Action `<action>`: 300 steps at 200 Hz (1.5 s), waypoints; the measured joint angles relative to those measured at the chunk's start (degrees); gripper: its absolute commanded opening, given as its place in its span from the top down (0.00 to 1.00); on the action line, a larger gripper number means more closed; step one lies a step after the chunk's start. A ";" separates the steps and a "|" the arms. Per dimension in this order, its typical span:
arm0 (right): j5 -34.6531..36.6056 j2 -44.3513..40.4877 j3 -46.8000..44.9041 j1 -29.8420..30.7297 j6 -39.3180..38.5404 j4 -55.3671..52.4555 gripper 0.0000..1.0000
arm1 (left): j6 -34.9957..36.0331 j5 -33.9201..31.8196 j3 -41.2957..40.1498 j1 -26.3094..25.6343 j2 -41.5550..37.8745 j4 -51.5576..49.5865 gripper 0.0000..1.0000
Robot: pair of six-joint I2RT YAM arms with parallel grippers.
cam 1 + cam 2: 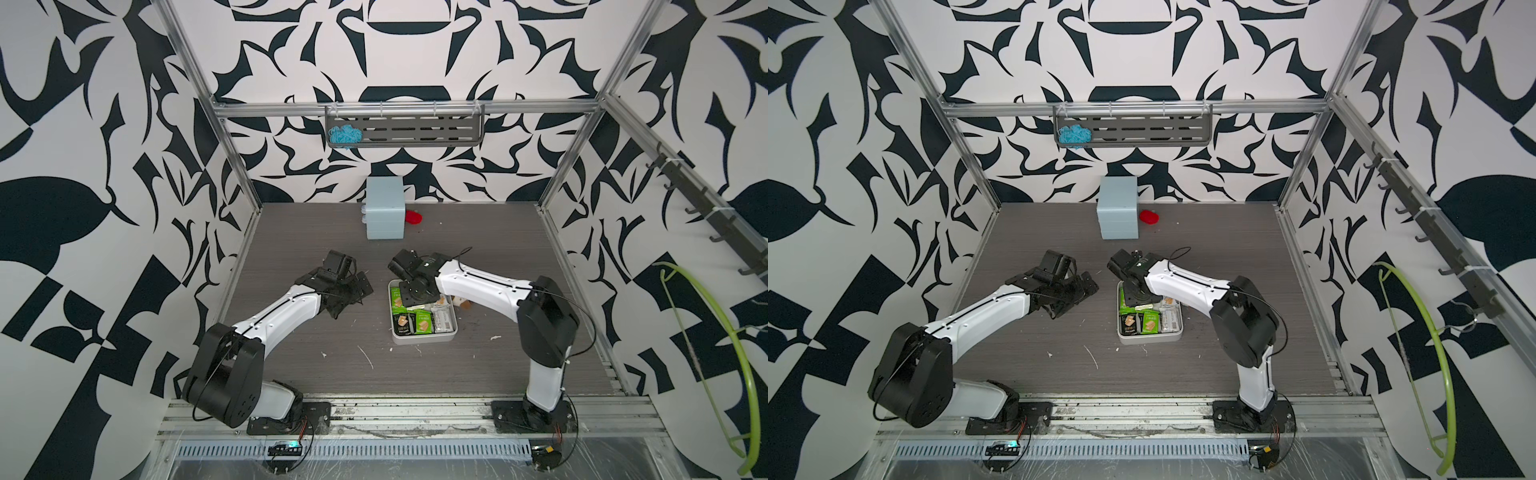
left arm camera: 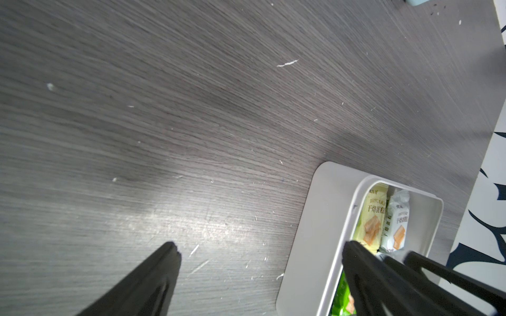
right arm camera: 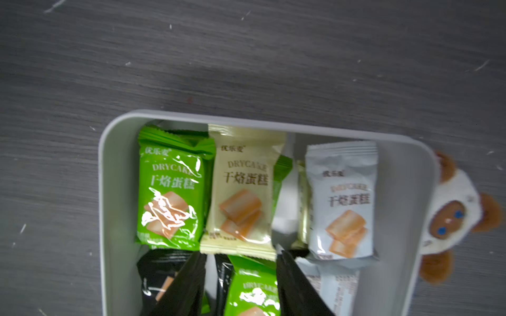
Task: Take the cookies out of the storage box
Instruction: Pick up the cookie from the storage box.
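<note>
Closest to me, the desk (image 1: pixel 332 374) is grey wood grain with a few white flecks on it. A bit further in sits the storage box (image 1: pixel 422 337), roughly mid-desk. As far as I can see, the cookies (image 1: pixel 424 322) are all in it: green, black, cream and white packets lying flat, some overlapping.

The right tool (image 3: pixel 241 253) hangs low over the far half of the box. Its fingers are parted and its tips are down among the packets, not pinching anything I can make out. The left tool (image 2: pixel 260 247) is spread wide with nothing in it, hovering over the desk just left of the box.

A brown-and-white plush toy (image 3: pixel 451 213) sits right up against the box's right outer wall. Way back there's a light-blue drawer cabinet (image 1: pixel 385 212) with a little red thing (image 1: pixel 414 217) beside it. On the back wall, a shelf (image 1: pixel 415 133) holds a blue tangle (image 1: pixel 344 135).
</note>
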 measured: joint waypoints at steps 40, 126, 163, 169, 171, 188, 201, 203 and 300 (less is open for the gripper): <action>0.90 3.15 1.97 0.20 0.94 -1.20 0.43 | 1.07 -0.20 -2.51 0.52 -3.19 -0.44 0.01; 3.23 6.47 4.96 0.15 1.90 -2.01 0.44 | 1.53 -0.76 -5.62 1.25 -9.31 -1.97 0.01; 4.52 7.76 5.90 -0.28 1.92 -2.47 0.44 | 1.99 -1.14 -5.62 1.46 -9.68 -2.71 0.01; 4.63 7.80 5.99 -0.37 1.92 -2.58 0.44 | 2.05 -1.16 -5.62 1.49 -9.70 -2.80 0.01; 4.63 7.82 5.99 -0.39 1.92 -2.58 0.44 | 2.08 -1.16 -5.62 1.49 -9.70 -2.84 0.01; 4.94 7.82 6.05 -0.68 1.90 -2.64 0.44 | 2.16 -1.27 -5.62 1.49 -9.73 -2.95 0.01; 4.94 7.91 6.05 -0.94 1.90 -2.64 0.44 | 2.16 -1.33 -5.62 1.49 -9.73 -2.95 0.01; 4.92 7.91 6.05 -0.98 1.90 -2.64 0.44 | 2.19 -1.33 -5.62 1.49 -9.73 -2.95 0.01; 3.91 8.79 6.05 -1.64 1.75 -2.54 0.48 | 2.19 -1.33 -5.57 1.49 -9.03 -2.95 0.01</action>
